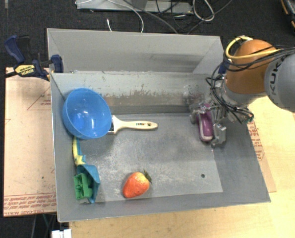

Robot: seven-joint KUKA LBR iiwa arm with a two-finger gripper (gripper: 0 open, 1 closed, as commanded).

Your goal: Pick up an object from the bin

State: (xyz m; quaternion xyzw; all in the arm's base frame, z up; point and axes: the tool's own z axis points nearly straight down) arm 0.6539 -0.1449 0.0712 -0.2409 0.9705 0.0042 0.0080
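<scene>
Nearest, a toy strawberry (136,184) is seen. A purple oblong piece (205,123) is clasped across its middle by the gripper (207,129); it is judged light, stiff, slippery.

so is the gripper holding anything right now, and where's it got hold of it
A purple oblong thing, by the bin's right wall, sits between the gripper's fingers, clamped across its long sides.

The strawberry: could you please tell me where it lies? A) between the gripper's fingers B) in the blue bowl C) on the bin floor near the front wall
C: the strawberry lies on the bin floor by the front wall, apart from the blue bowl; the gripper holds a purple thing instead.
</scene>
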